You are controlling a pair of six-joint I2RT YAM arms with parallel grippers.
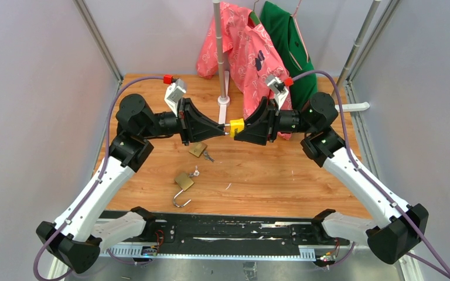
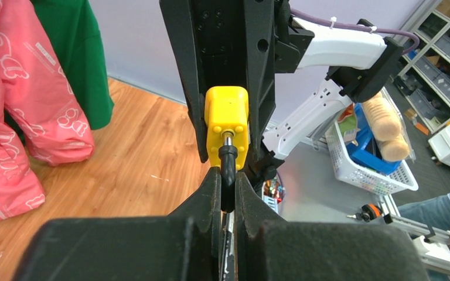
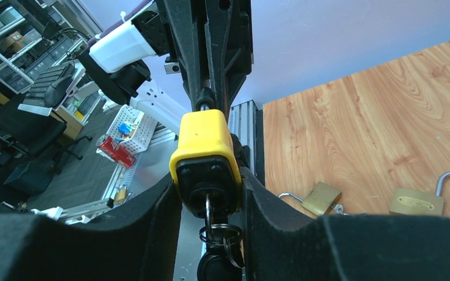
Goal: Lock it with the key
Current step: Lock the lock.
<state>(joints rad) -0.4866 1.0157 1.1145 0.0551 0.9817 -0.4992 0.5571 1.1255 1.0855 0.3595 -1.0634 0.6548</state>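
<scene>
A yellow padlock (image 1: 236, 126) is held in the air between both arms above the table's middle. My right gripper (image 1: 241, 129) is opening around its body; in the right wrist view the fingers (image 3: 258, 199) are on both sides of the padlock (image 3: 204, 140). A key (image 3: 208, 206) sits in the black keyhole face, with a ring and a black-headed key (image 3: 215, 263) hanging from it. My left gripper (image 1: 224, 130) is shut on the padlock's black-sleeved shackle (image 2: 228, 167), which runs from the yellow body (image 2: 227, 117) into the left fingers (image 2: 210, 193).
Two brass padlocks lie on the wooden table below: one (image 1: 197, 150) with small keys (image 1: 208, 156), one (image 1: 183, 181) with its shackle open. A garment stand's pole (image 1: 223, 88) with a pink shirt (image 1: 243, 52) and a green shirt (image 1: 284, 35) stands just behind.
</scene>
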